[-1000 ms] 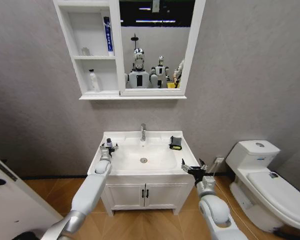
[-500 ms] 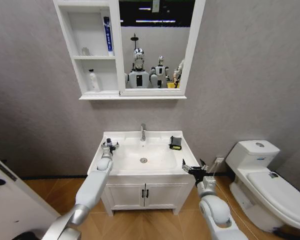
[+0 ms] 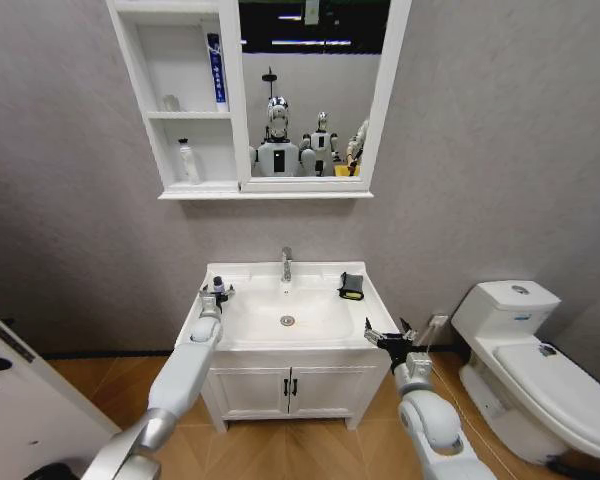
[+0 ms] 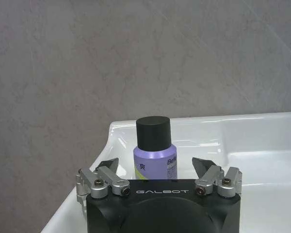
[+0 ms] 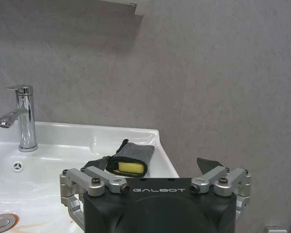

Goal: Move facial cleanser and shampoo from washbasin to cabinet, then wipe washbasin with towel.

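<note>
Flanking purple bottle point(image 4: 154, 156) on washbasin point(image 4: 262, 141), spread left end effector point(image 4: 160, 170); towel point(image 3: 352, 286) well apart

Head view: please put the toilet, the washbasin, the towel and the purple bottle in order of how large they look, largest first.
1. Washbasin and toilet: similar in apparent size, so I do not rank them.
2. Towel.
3. Purple bottle, partly hidden by the left hand.
</note>
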### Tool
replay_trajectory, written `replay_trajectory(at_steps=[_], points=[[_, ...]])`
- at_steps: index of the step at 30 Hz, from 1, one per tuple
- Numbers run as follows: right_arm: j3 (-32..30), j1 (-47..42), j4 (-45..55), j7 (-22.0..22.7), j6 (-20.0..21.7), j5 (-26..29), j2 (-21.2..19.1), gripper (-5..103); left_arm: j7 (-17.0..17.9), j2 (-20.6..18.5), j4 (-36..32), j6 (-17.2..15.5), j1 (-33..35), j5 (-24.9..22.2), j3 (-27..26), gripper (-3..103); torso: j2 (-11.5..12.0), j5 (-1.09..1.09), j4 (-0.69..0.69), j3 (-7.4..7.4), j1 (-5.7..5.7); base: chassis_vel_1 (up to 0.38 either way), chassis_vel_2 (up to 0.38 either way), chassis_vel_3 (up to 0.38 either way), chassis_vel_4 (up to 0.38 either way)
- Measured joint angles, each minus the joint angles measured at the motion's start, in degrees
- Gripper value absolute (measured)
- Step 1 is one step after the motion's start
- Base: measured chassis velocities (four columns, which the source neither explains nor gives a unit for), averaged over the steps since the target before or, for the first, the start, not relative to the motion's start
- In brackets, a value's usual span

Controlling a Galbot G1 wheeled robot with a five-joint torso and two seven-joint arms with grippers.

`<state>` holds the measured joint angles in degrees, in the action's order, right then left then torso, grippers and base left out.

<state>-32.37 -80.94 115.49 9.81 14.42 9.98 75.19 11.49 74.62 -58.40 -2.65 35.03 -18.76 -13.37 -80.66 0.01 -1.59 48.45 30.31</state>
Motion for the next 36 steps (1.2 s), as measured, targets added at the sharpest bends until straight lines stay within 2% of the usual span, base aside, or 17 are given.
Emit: replay_trajectory(at_steps=[2,4,5,8,9,11,17,21,22,24,25,28,29,32,33,34,36], points=[[0.0,0.0,0.0,0.0,0.0,0.0,0.0,100,0.0,-0.1,-0.2,-0.2,0.2,-0.1,0.0,82,0.0,0.00,0.00,0.00,0.00,0.000,0.000,0.000,0.000],[-0.1,0.1,-0.1,0.1,0.0,0.0,-0.1,100,-0.1,-0.2,-0.4,-0.4,0.4,-0.2,0.0,72,0.0,0.00,0.00,0.00,0.00,0.000,0.000,0.000,0.000],[-0.1,0.1,-0.1,0.1,0.0,0.0,-0.1,100,-0.1,-0.2,-0.4,-0.4,0.4,-0.2,0.0,72,0.0,0.00,0.00,0.00,0.00,0.000,0.000,0.000,0.000],[0.0,0.3,-0.4,0.1,-0.1,0.0,-0.1,100,-0.2,-0.4,-0.6,-0.4,0.5,-0.4,0.0,56,0.0,0.00,0.00,0.00,0.00,0.000,0.000,0.000,0.000],[0.0,0.3,-0.4,0.1,-0.1,0.0,-0.1,100,-0.2,-0.4,-0.6,-0.4,0.5,-0.4,0.0,56,0.0,0.00,0.00,0.00,0.00,0.000,0.000,0.000,0.000],[0.1,0.4,-0.5,0.2,-0.1,0.0,0.0,100,-0.2,-0.9,-1.5,-0.7,0.5,-1.1,0.2,44,0.0,-0.01,0.00,0.00,0.00,0.000,0.000,0.000,0.000],[0.1,0.6,-0.8,0.2,-0.2,0.0,0.1,100,1.8,-3.0,-6.8,-3.3,1.3,-4.2,1.2,42,0.0,-0.01,0.00,0.00,0.00,0.000,0.000,0.000,0.000],[0.5,0.7,-1.2,0.2,-0.4,-0.2,0.5,100,8.4,-7.9,-21.2,-9.0,3.0,-9.9,2.8,42,0.0,-0.01,0.00,0.00,0.00,0.000,0.000,0.000,0.000],[0.5,0.7,-1.2,0.2,-0.4,-0.2,0.5,100,8.4,-7.9,-21.2,-9.0,3.0,-9.9,2.8,42,0.0,-0.01,0.00,0.00,0.00,0.000,0.000,0.000,0.000],[0.7,0.8,-1.3,0.2,-0.5,-0.3,0.5,100,13.3,-12.2,-31.8,-13.0,4.0,-15.2,3.3,42,0.0,0.00,-0.02,0.00,0.00,0.000,0.000,0.000,0.000],[0.7,0.8,-1.3,0.2,-0.5,-0.3,0.5,100,13.3,-12.2,-31.8,-13.0,4.0,-15.2,3.3,42,0.0,0.00,-0.02,0.00,0.00,0.000,0.000,0.000,0.000],[0.6,0.8,-1.3,0.1,-0.9,-0.3,0.7,100,19.9,-20.9,-47.5,-19.5,5.9,-24.7,2.3,42,0.0,0.00,0.01,-0.01,0.00,0.000,0.000,0.000,0.000],[0.6,0.8,-1.3,0.1,-0.9,-0.3,0.7,100,19.9,-20.9,-47.5,-19.5,5.9,-24.7,2.3,42,0.0,0.00,0.01,-0.01,0.00,0.000,0.000,0.000,0.000],[0.6,0.6,-1.5,0.0,-1.4,-0.4,1.0,100,25.9,-30.1,-57.6,-25.8,5.4,-34.0,0.4,42,0.0,-0.03,0.06,-0.01,-0.01,0.000,0.000,0.000,0.000],[0.7,0.6,-1.6,-0.1,-1.6,-0.5,1.2,100,27.5,-32.5,-59.5,-27.4,4.0,-37.0,0.3,42,0.0,-0.01,0.03,-0.01,-0.02,0.000,0.000,0.000,0.000],[0.7,0.6,-1.6,-0.1,-1.6,-0.5,1.2,100,27.5,-32.5,-59.5,-27.4,4.0,-37.0,0.3,42,0.0,-0.01,0.03,-0.01,-0.02,0.000,0.000,0.000,0.000],[0.9,0.6,-1.7,-0.1,-2.2,-1.0,1.7,100,29.9,-36.3,-61.8,-31.0,-1.7,-45.0,1.0,42,0.0,0.00,0.02,-0.01,-0.02,0.000,0.000,0.000,0.000]])
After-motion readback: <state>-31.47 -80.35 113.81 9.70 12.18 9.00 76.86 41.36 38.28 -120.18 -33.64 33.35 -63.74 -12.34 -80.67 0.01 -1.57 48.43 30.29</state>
